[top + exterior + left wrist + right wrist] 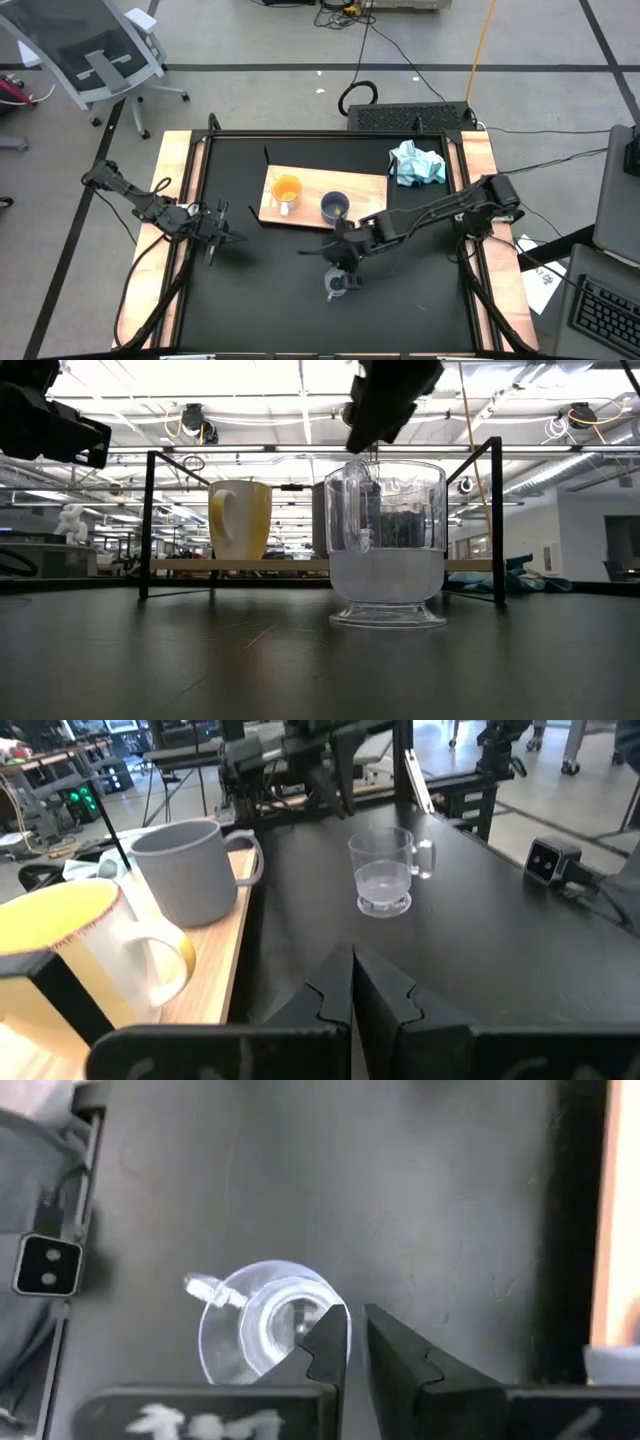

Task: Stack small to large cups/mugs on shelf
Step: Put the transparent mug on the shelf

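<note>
Glass cup [337, 284] stands upright on your black surface [260, 300], handle apparently toward the front edge, open room all round. Your right hand [356, 1342] hovers above its rim, fingers nearly together. Left hand [352, 982] waits closed, left of the shelf [365, 186].

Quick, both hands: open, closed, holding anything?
Left hand: closed, empty, waiting at the table's left side.
Right hand: closed, empty, just above the clear glass cup.
</note>
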Controlling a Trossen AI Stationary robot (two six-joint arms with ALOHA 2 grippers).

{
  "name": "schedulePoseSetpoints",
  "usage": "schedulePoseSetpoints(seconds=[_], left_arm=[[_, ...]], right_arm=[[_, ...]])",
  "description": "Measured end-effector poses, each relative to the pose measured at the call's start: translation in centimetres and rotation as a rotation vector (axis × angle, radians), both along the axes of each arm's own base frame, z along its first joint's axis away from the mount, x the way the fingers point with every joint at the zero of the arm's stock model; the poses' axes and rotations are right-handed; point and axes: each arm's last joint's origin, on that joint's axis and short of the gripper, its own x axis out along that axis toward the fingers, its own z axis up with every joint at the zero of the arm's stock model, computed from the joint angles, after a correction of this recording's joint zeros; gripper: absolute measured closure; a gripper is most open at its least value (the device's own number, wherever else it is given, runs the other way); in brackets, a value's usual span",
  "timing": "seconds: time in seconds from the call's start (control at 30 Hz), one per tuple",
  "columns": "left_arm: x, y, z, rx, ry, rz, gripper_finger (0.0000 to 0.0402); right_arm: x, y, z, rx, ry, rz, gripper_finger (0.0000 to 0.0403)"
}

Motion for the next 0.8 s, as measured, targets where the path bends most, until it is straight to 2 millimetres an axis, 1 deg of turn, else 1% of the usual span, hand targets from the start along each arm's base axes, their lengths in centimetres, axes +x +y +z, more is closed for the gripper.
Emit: schedulePoseSetpoints(seconds=[0.07, 0.13, 0.23, 0.53, 0.8], left_arm=[[0.0, 0.0, -0.1, 0.0, 0.005, 0.0, 0.0391], [0.0, 0.0, -0.1, 0.002, 0.009, 0.0, 0.0392], [0.0, 0.0, -0.1, 0.003, 0.012, 0.0, 0.0391], [0.0, 0.0, -0.2, 0.006, 0.018, 0.0, 0.0391], [0.0, 0.0, -0.2, 0.007, 0.017, 0.0, 0.0392]], right_arm=[[0.7, 0.2, -0.1, -0.01, 0.039, 0.003, 0.0374], [1.0, 0.3, -0.1, -0.022, 0.079, 0.004, 0.0374], [1.2, 0.4, 0.2, -0.022, 0.074, 0.006, 0.0374], [0.6, 0.2, 0.4, -0.013, 0.122, -0.023, 0.0373], [0.2, 1.3, 0.4, 0.085, 0.171, 0.007, 0.0373]])
